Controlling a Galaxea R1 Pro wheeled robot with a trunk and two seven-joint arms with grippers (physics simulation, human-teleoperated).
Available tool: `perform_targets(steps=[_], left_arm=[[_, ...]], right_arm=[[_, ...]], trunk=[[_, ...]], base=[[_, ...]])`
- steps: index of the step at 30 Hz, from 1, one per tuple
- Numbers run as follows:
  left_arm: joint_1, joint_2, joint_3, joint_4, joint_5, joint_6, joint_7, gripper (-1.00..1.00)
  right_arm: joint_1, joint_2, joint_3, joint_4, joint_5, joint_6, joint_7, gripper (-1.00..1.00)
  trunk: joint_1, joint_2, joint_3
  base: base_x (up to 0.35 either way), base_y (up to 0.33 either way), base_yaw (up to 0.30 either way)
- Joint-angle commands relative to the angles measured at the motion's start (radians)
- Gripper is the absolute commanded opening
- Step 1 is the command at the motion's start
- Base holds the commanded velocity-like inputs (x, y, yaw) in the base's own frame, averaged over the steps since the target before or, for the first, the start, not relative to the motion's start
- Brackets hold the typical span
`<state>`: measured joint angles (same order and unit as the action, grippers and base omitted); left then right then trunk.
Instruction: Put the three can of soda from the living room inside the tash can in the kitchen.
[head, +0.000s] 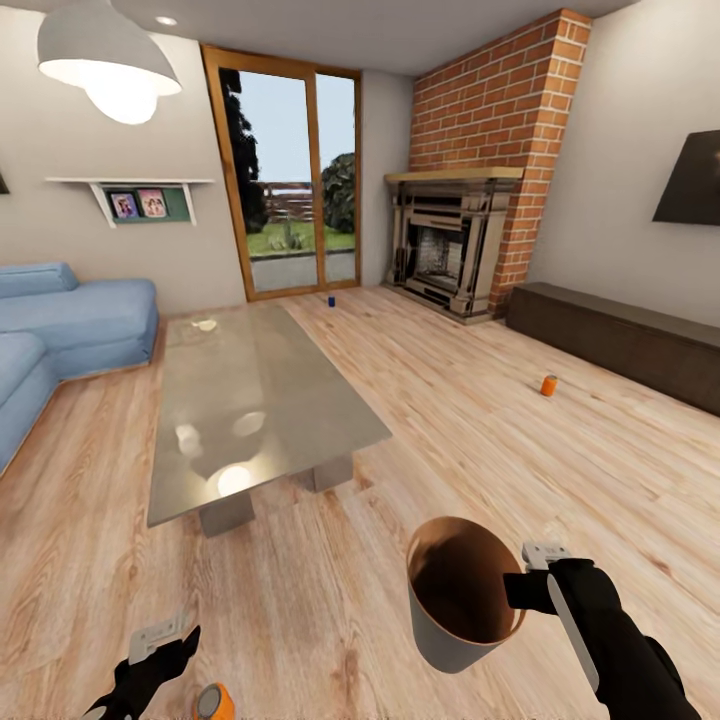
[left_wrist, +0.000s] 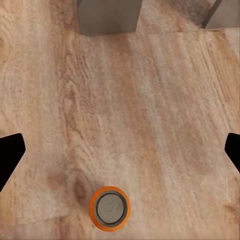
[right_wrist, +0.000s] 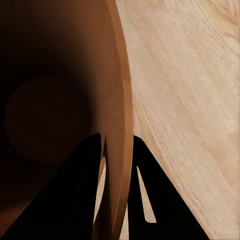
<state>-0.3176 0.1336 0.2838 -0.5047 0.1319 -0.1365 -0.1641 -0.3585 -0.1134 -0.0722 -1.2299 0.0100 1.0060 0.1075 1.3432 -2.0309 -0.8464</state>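
Looking down from my head camera, my right claw (head: 527, 572) is clamped on the rim of the trash can (head: 455, 600), which hangs tilted with its copper mouth facing up and toward me. My left claw (head: 160, 640) hovers low with its fingers apart, and an orange soda can (head: 213, 703) stands on the wood floor (head: 420, 400) just beside it, on its inner side and a touch nearer me. Well ahead of my right claw a second orange can (head: 548, 384) sits on the planks, and a blue can (head: 331, 299) stands far beyond, near the glass door (head: 290, 180), past the low table (head: 255, 400).

Over to the left wrist: fingertips (left_wrist: 10, 152) spread wide at both edges, nothing between them but floor. The near can's grey top shows off the line between them, so I judge I need to shift until it sits centred in the gap, then drop and close round its body.

Right wrist now: 1 finger inside the bin wall, 1 outside, pinching the thin rim. Grip looks narrow, so I'd keep the bin steady and bring the can over its mouth.
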Motion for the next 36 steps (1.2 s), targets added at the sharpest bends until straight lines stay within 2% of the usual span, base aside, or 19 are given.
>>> perform_targets(steps=[1,3,9,14,36], left_arm=[[0.0,0.0,0.0,0.0,0.0,0.0,0.0,1.0],[0.0,0.001,0.0,0.0,0.0,0.0,0.0,1.0],[0.0,0.002,0.0,0.0,0.0,-0.006,0.0,1.0],[0.0,0.002,0.001,0.002,-0.001,-0.06,-0.001,1.0],[0.0,0.002,0.0,0.007,-0.002,-0.074,0.0,1.0]], right_arm=[[0.0,0.0,0.0,0.0,-0.018,0.0,0.004,-1.0],[0.0,0.0,0.0,0.0,-0.018,0.0,0.004,-1.0],[0.0,0.0,0.0,0.0,-0.018,0.001,0.004,-1.0],[0.0,0.0,0.0,0.0,-0.018,0.001,0.004,-1.0],[0.0,0.0,0.0,0.0,-0.018,0.0,0.004,-1.0]], trunk=[[0.0,0.0,-0.002],[0.0,0.0,-0.005],[0.023,-0.042,-0.033],[0.042,-0.077,-0.057],[0.042,-0.077,-0.085]], base=[[0.0,0.0,0.0],[0.0,0.0,0.0],[0.0,0.0,0.0],[0.0,0.0,0.0],[0.0,0.0,0.0]])
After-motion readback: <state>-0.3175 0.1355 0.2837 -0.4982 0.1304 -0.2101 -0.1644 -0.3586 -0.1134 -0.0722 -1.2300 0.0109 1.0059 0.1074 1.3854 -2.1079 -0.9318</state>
